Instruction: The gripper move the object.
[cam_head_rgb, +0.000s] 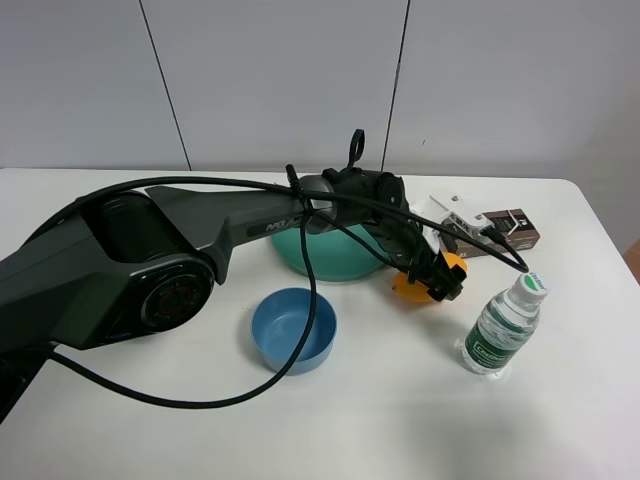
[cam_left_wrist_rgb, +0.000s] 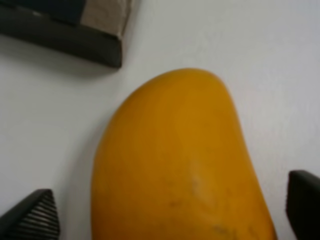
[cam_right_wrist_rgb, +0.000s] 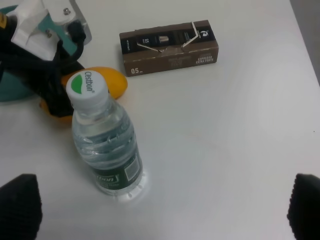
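The orange-yellow mango (cam_left_wrist_rgb: 180, 165) lies on the white table, between the teal bowl and the water bottle; it also shows in the high view (cam_head_rgb: 405, 290) and the right wrist view (cam_right_wrist_rgb: 111, 80). My left gripper (cam_head_rgb: 440, 278) reaches across the middle and hangs over the mango. In the left wrist view the gripper (cam_left_wrist_rgb: 170, 210) is open, one black fingertip (cam_left_wrist_rgb: 32, 217) on each side of the fruit, with a small gap on both sides. My right gripper (cam_right_wrist_rgb: 160, 210) is open wide and empty, above bare table near the bottle.
A water bottle (cam_head_rgb: 498, 330) stands just right of the mango and shows in the right wrist view (cam_right_wrist_rgb: 105, 145). A brown box (cam_head_rgb: 508, 232) lies behind it. A teal bowl (cam_head_rgb: 330, 255) sits under the left arm. A blue bowl (cam_head_rgb: 293, 328) stands front centre.
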